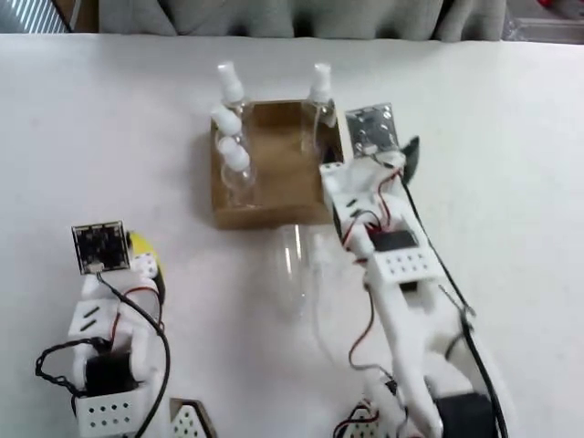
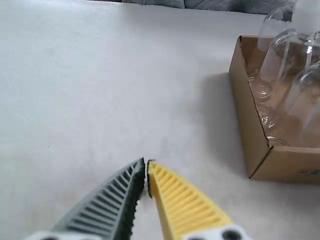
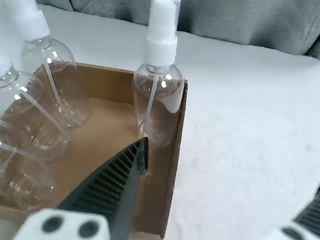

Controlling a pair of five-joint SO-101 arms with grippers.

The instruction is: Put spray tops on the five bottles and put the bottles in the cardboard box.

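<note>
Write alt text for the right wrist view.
A clear bottle with a white spray top stands upright in a corner of an open cardboard box, just beyond one black finger of the open right gripper. More clear bottles stand along the box's other side, and the box sits on a white table.

The cardboard box [image 1: 265, 217] was plain brown. The bottles [image 3: 157, 102] were clear, without colour, and their spray tops [image 3: 161, 37] were white. The table [image 1: 109, 119] was white with no pattern. The left gripper [image 2: 146, 172] had one grey finger and one yellow finger, both ribbed. The right gripper [image 3: 227, 182] was black and ribbed. The cloth [image 3: 240, 20] behind was grey
</note>
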